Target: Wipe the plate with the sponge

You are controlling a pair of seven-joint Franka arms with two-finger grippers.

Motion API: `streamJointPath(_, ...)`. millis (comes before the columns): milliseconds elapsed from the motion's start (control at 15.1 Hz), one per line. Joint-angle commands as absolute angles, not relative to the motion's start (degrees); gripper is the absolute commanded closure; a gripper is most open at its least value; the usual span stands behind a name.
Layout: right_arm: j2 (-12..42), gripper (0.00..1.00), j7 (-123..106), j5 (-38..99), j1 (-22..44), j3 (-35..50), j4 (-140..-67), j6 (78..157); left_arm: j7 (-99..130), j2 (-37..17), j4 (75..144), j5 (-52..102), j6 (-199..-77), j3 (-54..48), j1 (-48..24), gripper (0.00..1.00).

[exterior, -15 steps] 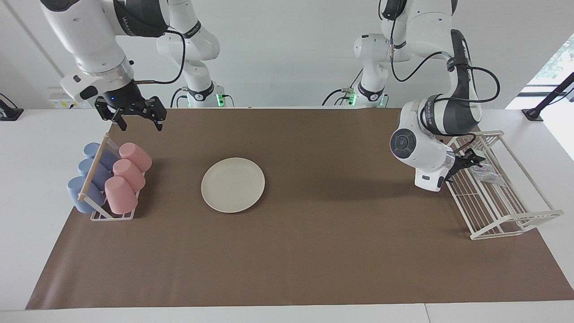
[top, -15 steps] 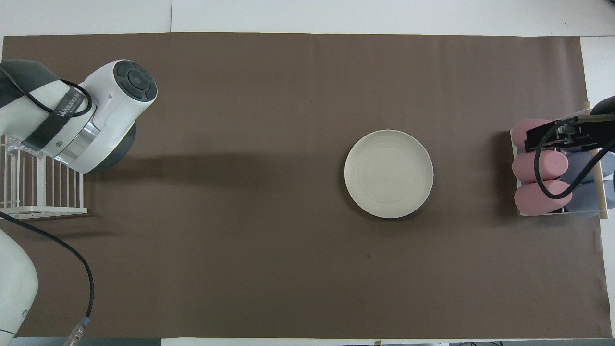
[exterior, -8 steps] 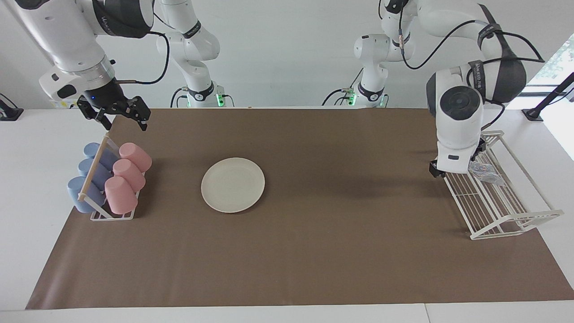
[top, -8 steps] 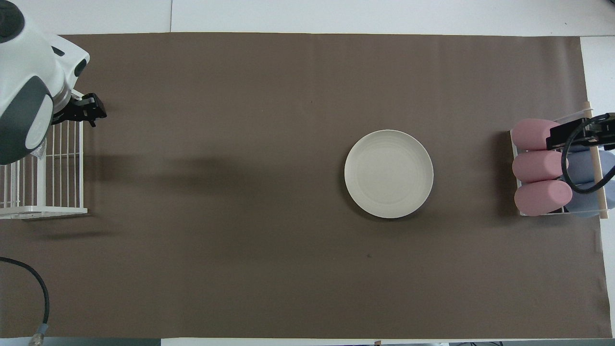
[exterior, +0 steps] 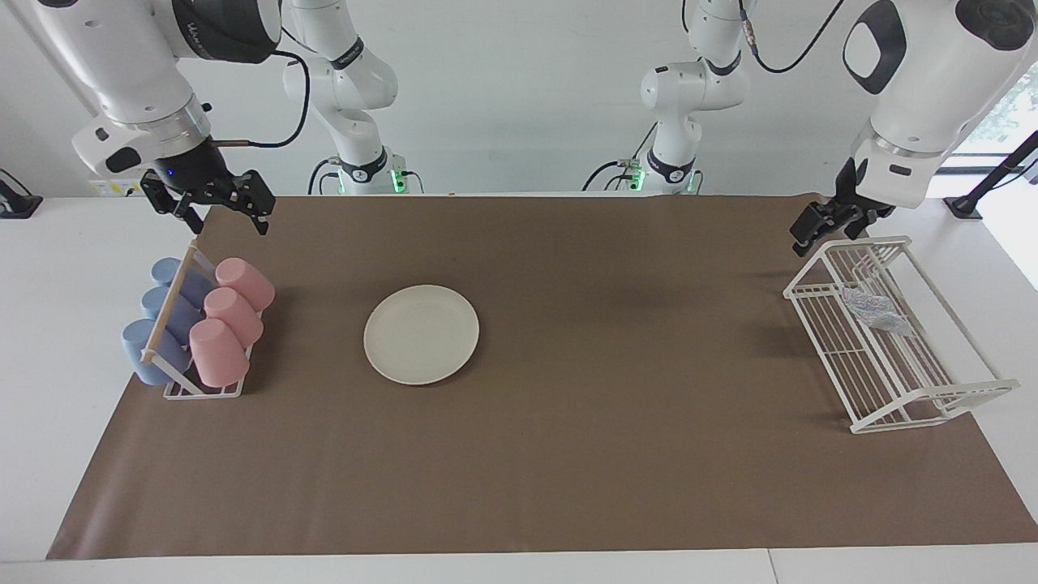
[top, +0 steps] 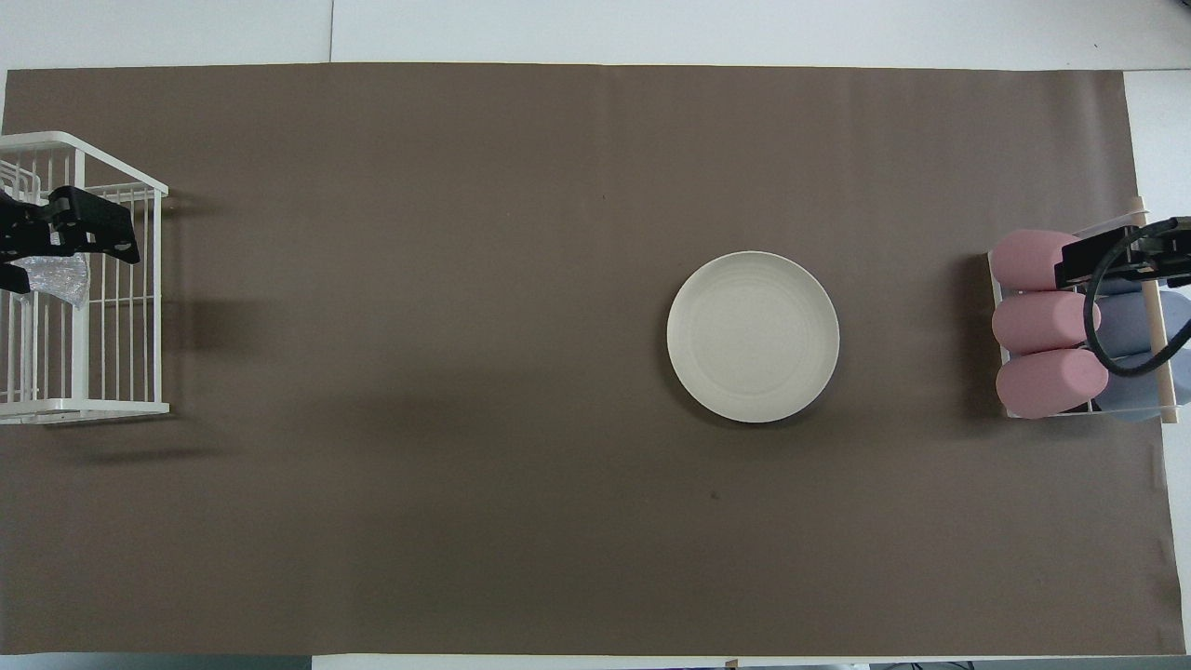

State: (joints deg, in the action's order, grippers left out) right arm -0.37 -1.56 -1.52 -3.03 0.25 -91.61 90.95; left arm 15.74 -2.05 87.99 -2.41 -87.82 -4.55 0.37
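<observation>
- Plate (exterior: 421, 334) flat on brown mat (exterior: 568, 487), roughly mid-table, toward right arm's end; nothing on it.
- Sponge (exterior: 874, 309) lies in white wire rack (exterior: 932, 405) at left arm's end, well apart from plate.
- Left gripper (exterior: 825, 224) up in air over rack's end nearest robots, apart from sponge; fingers spread.
- Right gripper (exterior: 220, 208) in air over mat edge by cup rack (exterior: 203, 389), fingers spread, holding nothing.
- Pink cups (exterior: 231, 312) + blue cups (exterior: 158, 324) lie tilted in that rack.
</observation>
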Motion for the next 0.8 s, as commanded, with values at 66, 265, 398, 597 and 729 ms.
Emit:
streamJointPath(66,-0.5,0.0,-2.4,-2.5,-3.1,0.6,-91.4,90.9,11.6,3.4,93.0,2.7,-84.3,-4.5,0.3,0.0)
streamJointPath(265,-0.5,0.0,-2.4,-2.5,-3.1,0.6,-91.3,91.0,11.3,4.6,97.9,3.6,-92.4,-4.5,0.3,0.0)
streamJointPath(398,-0.5,0.0,-2.4,-2.5,-3.0,0.7,-91.3,91.1,11.8,4.0,97.9,3.6,-93.5,-4.5,0.1,0.0)
streamJointPath(597,-0.5,0.0,-2.4,-2.5,-3.1,0.9,-91.3,91.1,11.4,3.4,97.8,3.5,-93.9,-4.5,0.0,0.0)
streamJointPath(729,-0.5,0.0,-2.3,-2.5,-3.0,1.0,-91.3,91.1,11.3,3.5,97.8,3.5,-93.4,-4.5,0.1,0.0)
